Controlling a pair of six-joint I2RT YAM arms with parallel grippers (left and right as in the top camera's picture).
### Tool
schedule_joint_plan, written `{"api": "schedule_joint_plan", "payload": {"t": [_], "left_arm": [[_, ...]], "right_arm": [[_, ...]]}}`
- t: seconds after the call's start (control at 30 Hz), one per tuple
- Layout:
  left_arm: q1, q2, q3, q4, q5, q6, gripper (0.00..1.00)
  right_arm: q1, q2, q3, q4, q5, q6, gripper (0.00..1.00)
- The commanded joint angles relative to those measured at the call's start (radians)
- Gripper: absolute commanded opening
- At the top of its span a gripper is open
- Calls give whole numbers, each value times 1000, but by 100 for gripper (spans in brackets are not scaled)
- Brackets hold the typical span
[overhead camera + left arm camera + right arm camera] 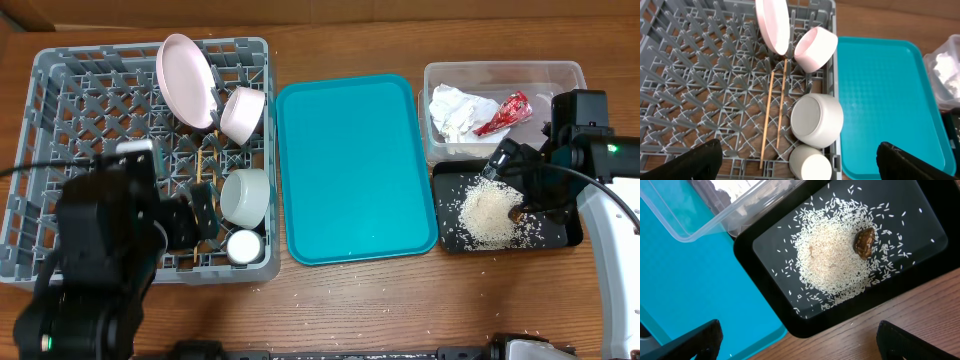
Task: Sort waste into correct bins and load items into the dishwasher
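The grey dish rack (60,100) holds a plate (186,80), a pinkish bowl (243,112), a pale bowl (246,195), a white cup (243,246) and chopsticks (771,110). My left gripper (799,156) is open and empty above the middle of the rack. The clear tub (500,72) holds the white napkin (455,110) and the red wrapper (505,113). The black tray (570,235) holds rice (832,265) and a brown scrap (865,241). My right gripper (800,335) is open and empty above the tray.
The teal serving tray (352,170) lies between the rack and the two bins. Loose grains lie on the wooden table near the black tray. The right arm's body (580,130) overhangs the tub's right end.
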Motion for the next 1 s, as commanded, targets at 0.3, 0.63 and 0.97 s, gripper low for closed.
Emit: {"api": "schedule_joint_plan", "payload": {"t": [0.3, 0.63, 0.97], "left_arm": [[-6, -47, -140, -40, 23, -56, 100], [-6, -34, -148, -55, 22, -89, 100], [-6, -32, -148, -55, 22, -89, 100]], "right_arm": [[-2, -5, 6, 6, 10, 2, 100], [-2, -47, 6, 6, 10, 2, 100], [42, -244, 6, 6, 10, 2, 100]]}}
